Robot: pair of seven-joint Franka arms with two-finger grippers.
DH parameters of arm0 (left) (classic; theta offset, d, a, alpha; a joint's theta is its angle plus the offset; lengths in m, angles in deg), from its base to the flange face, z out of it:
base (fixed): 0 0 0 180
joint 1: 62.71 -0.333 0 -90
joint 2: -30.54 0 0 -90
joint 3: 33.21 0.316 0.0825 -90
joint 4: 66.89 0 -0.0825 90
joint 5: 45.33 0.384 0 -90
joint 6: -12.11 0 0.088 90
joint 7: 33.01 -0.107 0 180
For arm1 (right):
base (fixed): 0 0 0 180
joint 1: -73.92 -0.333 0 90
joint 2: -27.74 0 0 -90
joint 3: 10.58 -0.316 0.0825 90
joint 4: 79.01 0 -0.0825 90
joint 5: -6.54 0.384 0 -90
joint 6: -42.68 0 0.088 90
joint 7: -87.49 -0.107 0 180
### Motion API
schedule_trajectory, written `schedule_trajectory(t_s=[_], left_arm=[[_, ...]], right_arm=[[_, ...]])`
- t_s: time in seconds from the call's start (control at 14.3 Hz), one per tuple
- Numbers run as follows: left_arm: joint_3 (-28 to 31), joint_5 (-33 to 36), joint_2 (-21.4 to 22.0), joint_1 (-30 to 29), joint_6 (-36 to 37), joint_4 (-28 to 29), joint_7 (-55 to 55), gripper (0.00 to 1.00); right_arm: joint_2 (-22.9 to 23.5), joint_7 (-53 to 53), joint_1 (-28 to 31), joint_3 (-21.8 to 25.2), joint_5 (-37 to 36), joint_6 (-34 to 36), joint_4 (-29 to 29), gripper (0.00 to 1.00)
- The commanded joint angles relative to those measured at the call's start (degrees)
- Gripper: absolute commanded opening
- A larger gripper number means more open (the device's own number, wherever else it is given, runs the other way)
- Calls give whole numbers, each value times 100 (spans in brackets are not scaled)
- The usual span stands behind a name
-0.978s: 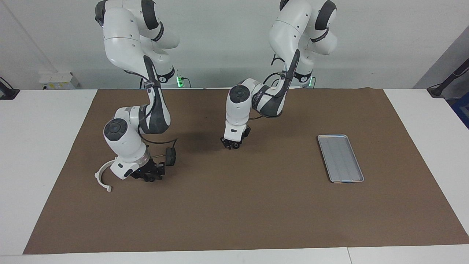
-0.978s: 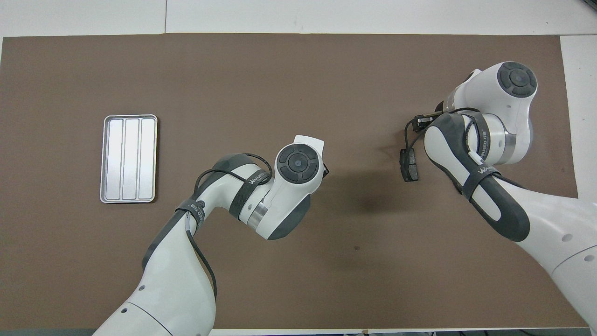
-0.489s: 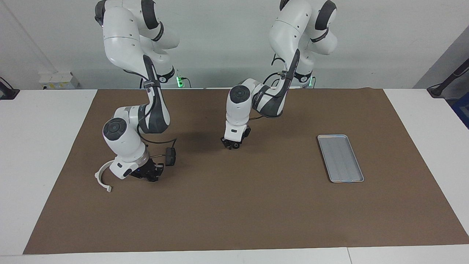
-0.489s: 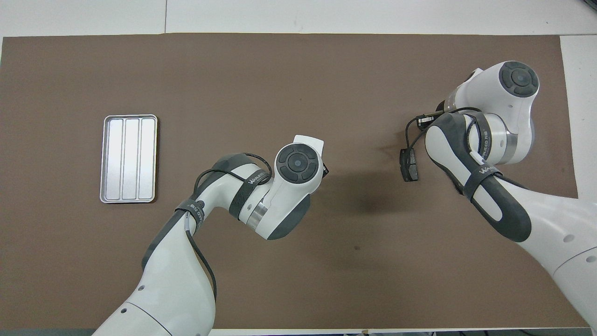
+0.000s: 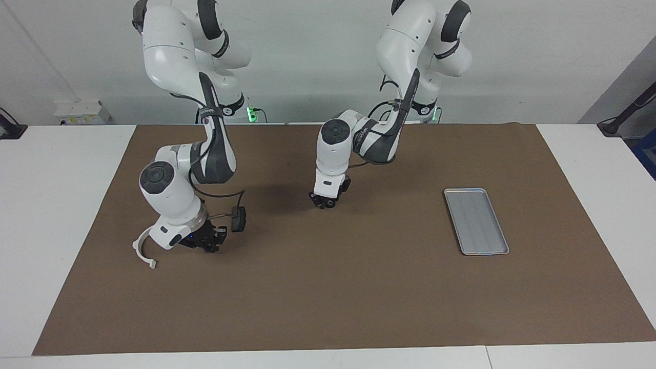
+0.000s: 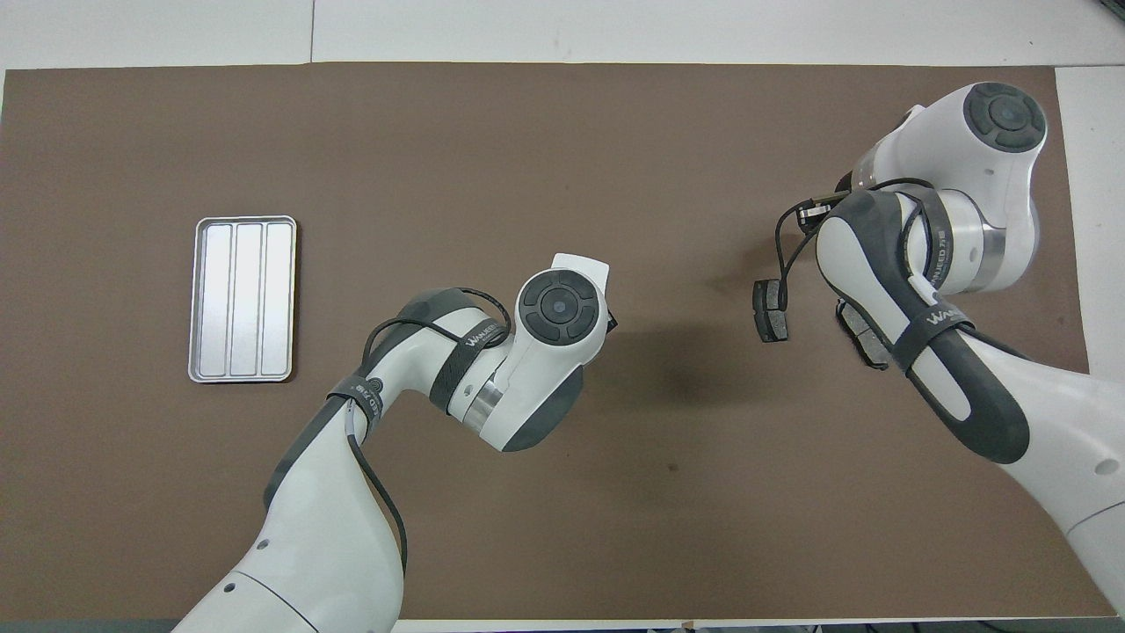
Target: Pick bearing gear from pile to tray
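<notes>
The pile lies toward the right arm's end of the table: a white curved arc (image 5: 141, 247), a dark brake pad (image 5: 238, 219) (image 6: 771, 309) and a second pad (image 6: 866, 341) half under the right arm. My right gripper (image 5: 213, 245) hangs just above the mat over the pile, beside the arc. It is shut on a small dark piece, the bearing gear (image 5: 211, 249), which is hard to make out. In the overhead view the wrist hides it. My left gripper (image 5: 325, 202) waits over the middle of the mat. The silver tray (image 5: 476, 221) (image 6: 242, 299) holds nothing.
A brown mat (image 5: 359, 287) covers most of the white table. A black cable loops from the right wrist down to the brake pad. A wide stretch of bare mat separates the pile from the tray.
The right gripper has closed at the pile, and its wrist has lifted and swung slightly toward the arc. The left arm has stayed in place.
</notes>
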Motion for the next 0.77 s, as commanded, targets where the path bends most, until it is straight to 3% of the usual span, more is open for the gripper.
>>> schedule_trajectory(t_s=[0.0,0.35,0.7], left_arm=[[56,-4,101,21,-27,228,6,0],[91,-4,206,-92,315,158,-222,0],[82,-4,820,-637,991,315,-1055,0]], right_arm=[[-287,127,14,-7,-213,448,-97,0],[-525,127,22,-16,-231,783,-194,0],[-692,-160,14,-77,-196,968,-194,0]])
